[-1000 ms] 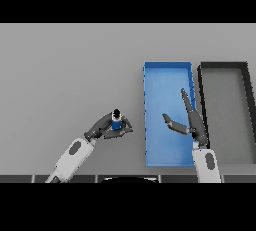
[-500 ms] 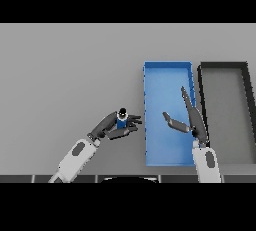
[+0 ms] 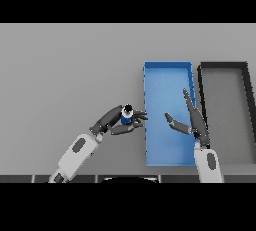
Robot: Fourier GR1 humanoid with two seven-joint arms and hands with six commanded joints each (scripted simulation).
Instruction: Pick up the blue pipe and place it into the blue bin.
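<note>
We see the blue pipe point(image 3: 127, 115) upright, grasped in the curled fingers of the left hand point(image 3: 114, 121), just left of the blue bin point(image 3: 167, 70). The right hand point(image 3: 192, 123) hangs over the bin, fingers straight and released; a black bin point(image 3: 223, 66) sits beside.

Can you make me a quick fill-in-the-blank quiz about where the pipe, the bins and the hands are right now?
1. The left hand is shut on the blue ____.
2. The pipe sits just to the ____ of the blue bin, outside it.
3. The right hand is open above the ____ bin.
4. To the right of the blue bin stands a ____ bin.

Missing words: pipe; left; blue; black
</note>
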